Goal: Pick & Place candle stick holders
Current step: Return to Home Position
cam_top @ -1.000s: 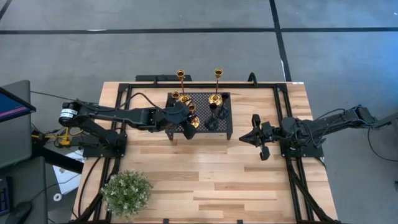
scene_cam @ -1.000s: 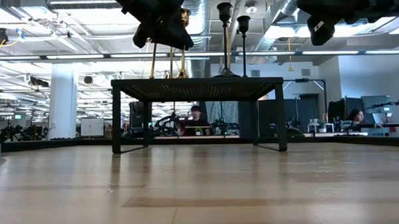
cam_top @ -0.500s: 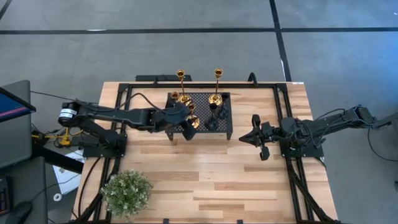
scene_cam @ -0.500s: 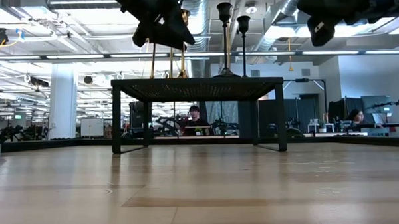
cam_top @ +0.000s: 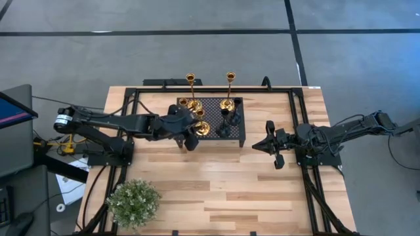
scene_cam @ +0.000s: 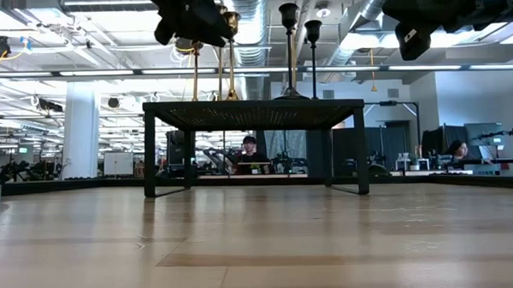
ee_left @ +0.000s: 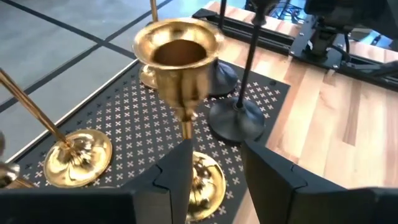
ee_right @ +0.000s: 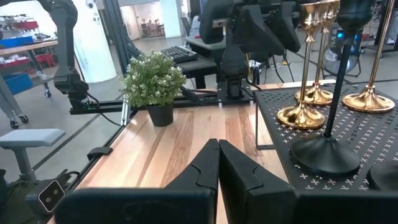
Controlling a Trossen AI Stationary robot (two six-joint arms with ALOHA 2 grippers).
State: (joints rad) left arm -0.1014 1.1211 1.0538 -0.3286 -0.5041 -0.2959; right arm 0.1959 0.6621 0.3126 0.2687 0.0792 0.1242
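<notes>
Snagging risk: left fingers (ee_left: 171, 180), spread, sit right at the stem of a gold holder (ee_left: 180, 56); a sideways swing could topple it.
Holders (cam_top: 227, 105): on the stand (cam_top: 211, 113), upper centre.
Right fingers (ee_right: 205, 165): pressed together, centre right, idle.

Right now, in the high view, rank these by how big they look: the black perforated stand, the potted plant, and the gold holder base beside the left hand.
1. black perforated stand: the widest footprint.
2. potted plant: somewhat smaller.
3. gold holder base: far smaller than both.
</notes>
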